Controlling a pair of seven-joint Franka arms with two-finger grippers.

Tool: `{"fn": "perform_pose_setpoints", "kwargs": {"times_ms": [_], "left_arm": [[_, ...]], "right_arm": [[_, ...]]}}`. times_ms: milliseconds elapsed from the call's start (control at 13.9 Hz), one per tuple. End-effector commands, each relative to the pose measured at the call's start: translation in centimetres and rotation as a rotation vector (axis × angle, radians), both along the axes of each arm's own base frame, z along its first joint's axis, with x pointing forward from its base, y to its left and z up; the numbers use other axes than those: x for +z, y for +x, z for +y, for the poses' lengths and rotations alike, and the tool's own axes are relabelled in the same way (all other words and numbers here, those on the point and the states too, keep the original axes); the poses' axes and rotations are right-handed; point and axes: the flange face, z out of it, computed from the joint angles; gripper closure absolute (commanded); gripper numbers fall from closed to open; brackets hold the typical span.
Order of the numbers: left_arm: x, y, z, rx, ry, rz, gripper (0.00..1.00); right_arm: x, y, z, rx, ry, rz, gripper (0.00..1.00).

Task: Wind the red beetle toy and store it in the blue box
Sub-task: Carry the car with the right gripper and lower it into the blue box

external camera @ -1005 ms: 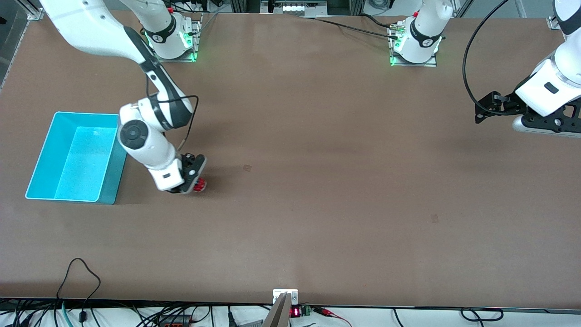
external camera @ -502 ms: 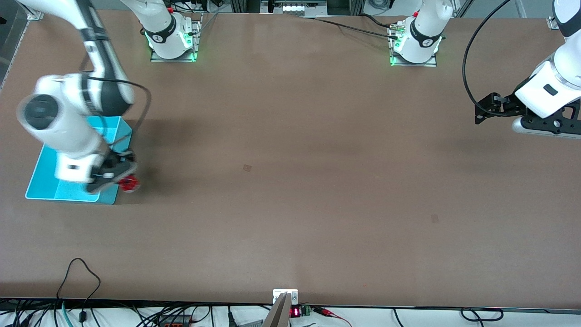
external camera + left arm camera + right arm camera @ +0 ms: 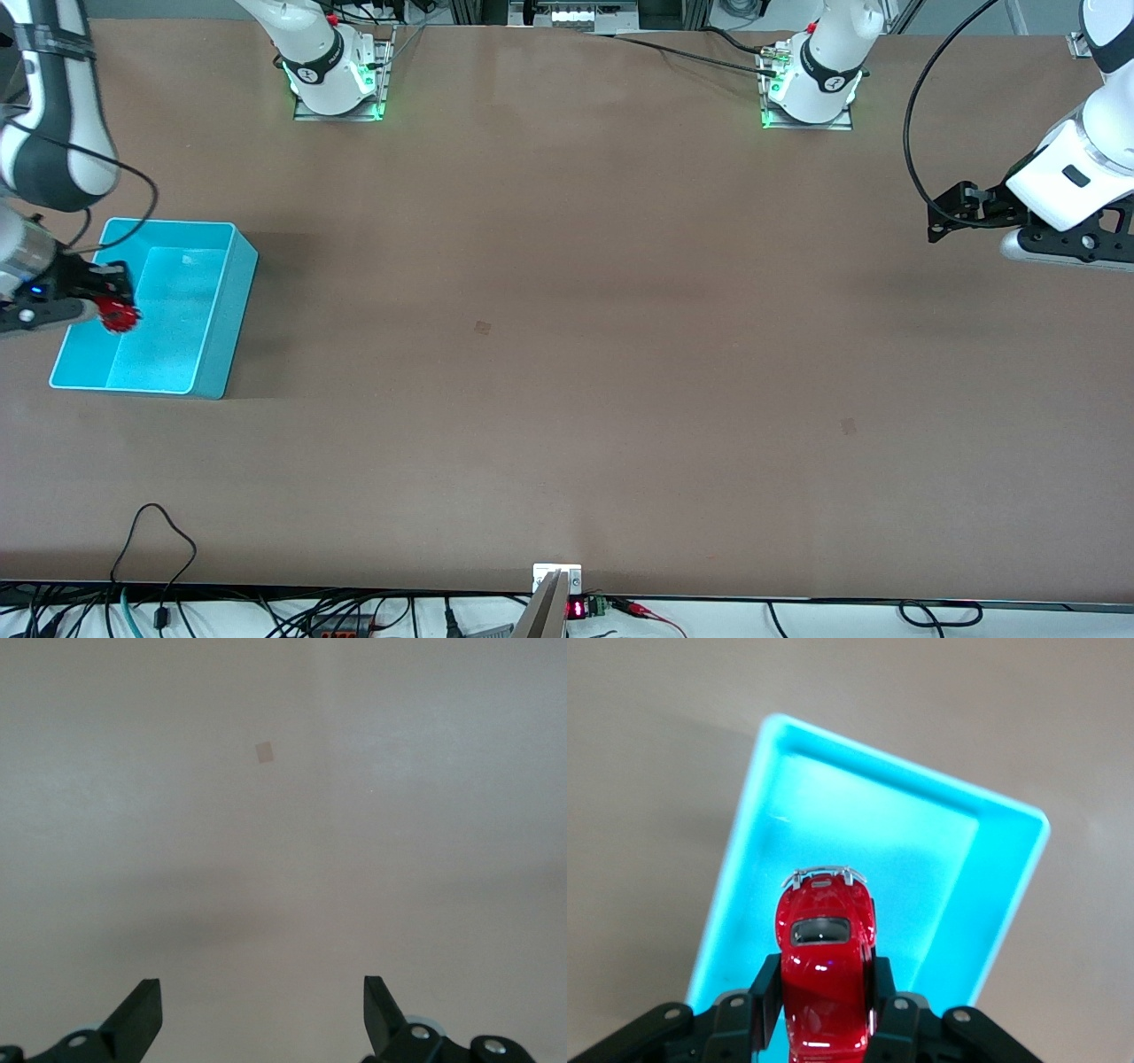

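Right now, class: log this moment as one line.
right gripper: shut on toy car, over blue box | left gripper: open, waiting

Glossy red beetle toy (image 3: 824, 979) — clamped aloft over the open turquoise blue box (image 3: 232, 301).

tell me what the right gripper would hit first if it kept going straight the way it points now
Probably the inside floor of the blue box. The right gripper, its fingers shut on the red beetle toy, points down into the open box with nothing else in between. The toy's nose would likely touch first, though depth is unclear.
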Motion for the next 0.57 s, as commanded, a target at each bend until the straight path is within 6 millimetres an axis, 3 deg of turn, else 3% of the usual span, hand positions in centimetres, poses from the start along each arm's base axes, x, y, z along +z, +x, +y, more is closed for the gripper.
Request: {"fn": "perform_pose_setpoints", "kwargs": {"times_ms": [0,502], "left_arm": [[0.6,0.4,0.1,-0.015,-0.007,0.001,0.00],[0.6,0.3,-0.2,-0.024,-0.005,0.001,0.00]], "right_arm": [[-2.3,-1.9,-0.9,-0.106,0.014,0.011,1.00],[-10.4,-6.0,-1.4,-0.229,0.043,-0.021,1.00]]}}
